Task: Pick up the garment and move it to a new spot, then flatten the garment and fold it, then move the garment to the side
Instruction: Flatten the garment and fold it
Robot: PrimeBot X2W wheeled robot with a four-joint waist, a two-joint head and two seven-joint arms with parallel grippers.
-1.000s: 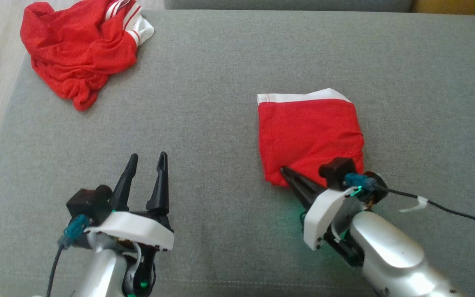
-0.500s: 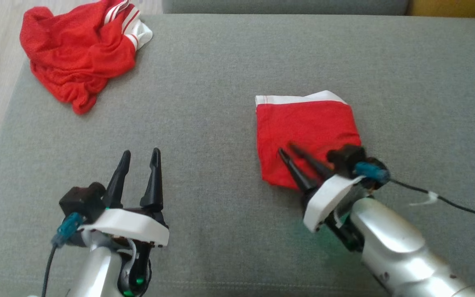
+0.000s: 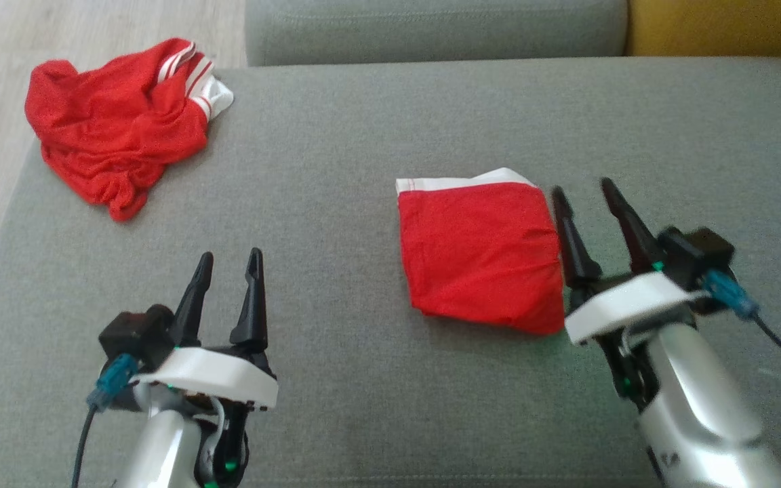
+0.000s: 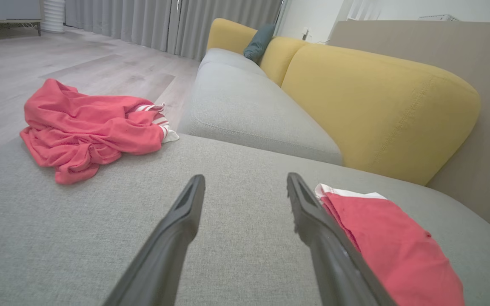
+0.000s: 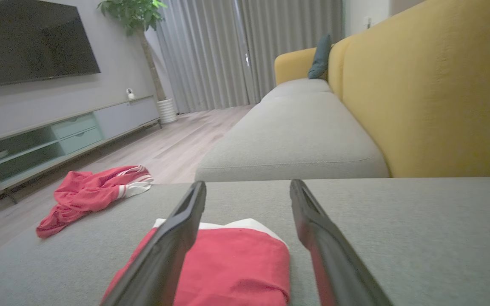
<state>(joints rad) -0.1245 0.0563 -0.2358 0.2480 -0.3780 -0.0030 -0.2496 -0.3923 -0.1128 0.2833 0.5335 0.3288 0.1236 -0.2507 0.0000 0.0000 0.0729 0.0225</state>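
Folded garment (image 3: 482, 254): let go since the earlier frame, the right gripper (image 3: 582, 187) shifted from its lower corner to just beside its right edge, fingers spread wide, empty; item lies flat right of centre on the grey cushion (image 3: 363, 135). Left gripper (image 3: 230, 254), lower left: fingers wide apart, holding nothing. Step judged: fold done, set-aside ending; next calls for lifting the right arm clear without snagging the cloth.

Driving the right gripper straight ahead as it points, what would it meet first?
Probably the neighbouring grey seat cushion; the folded red garment lies below and left of the right gripper. Depth unclear.
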